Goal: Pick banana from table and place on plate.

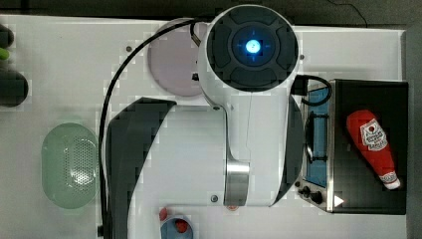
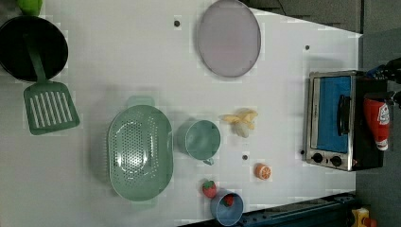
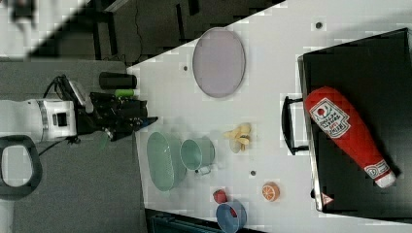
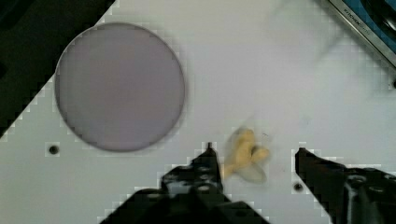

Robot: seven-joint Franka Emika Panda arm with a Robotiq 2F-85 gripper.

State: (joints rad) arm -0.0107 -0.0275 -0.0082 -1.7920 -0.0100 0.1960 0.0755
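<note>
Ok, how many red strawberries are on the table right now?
2. One strawberry lies on the table beside the blue cup; the other strawberry sits inside that cup. More could be hidden inside the green basket or mug.

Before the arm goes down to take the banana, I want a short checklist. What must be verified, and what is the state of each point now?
1. Claw open: ok, its two fingers stand apart.
2. Banana between the fingers: ok in the wrist view, nearer one finger than the other.
3. Banana free on the table: ok, nothing touches it; the teal cup stands apart.
4. Plate bare: ok, nothing lies on it.
5. Height of the claw above the banana: cannot tell.
6. Toaster oven clear of the way to the plate: ok, it stands to the side.
</note>
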